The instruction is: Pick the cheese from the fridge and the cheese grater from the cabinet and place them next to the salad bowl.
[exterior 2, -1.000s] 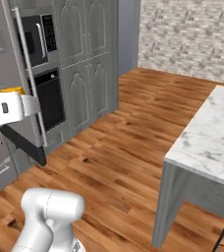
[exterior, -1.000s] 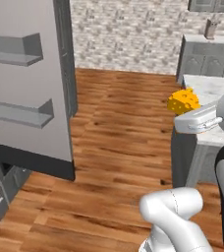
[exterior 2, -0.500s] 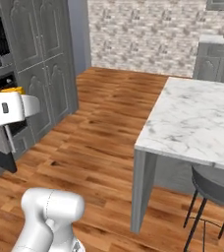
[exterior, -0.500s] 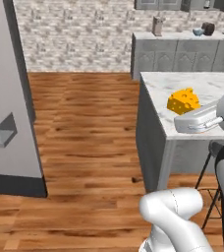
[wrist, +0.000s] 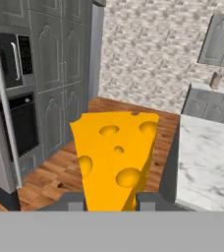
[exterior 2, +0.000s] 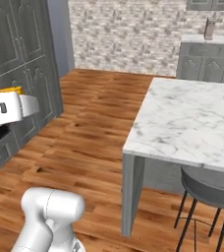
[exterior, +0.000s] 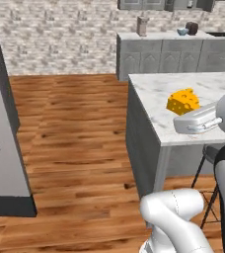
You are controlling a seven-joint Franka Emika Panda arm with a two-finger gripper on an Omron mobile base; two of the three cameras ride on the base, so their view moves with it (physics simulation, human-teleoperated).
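Marble island (exterior: 154,94) sits right of the wood floor (exterior: 70,128), with a dark stool (exterior 2: 210,189) tucked at its near side. Grey base cabinets (exterior: 159,54) run along the far stone wall. Gripper (wrist: 111,201) is clamped on the cheese (wrist: 115,160), wedge upright between the fingers, held in the air at the island's near edge.

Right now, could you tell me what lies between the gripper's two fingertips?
The cheese, a yellow wedge with round holes, stands clamped in the gripper, as the hand view shows.
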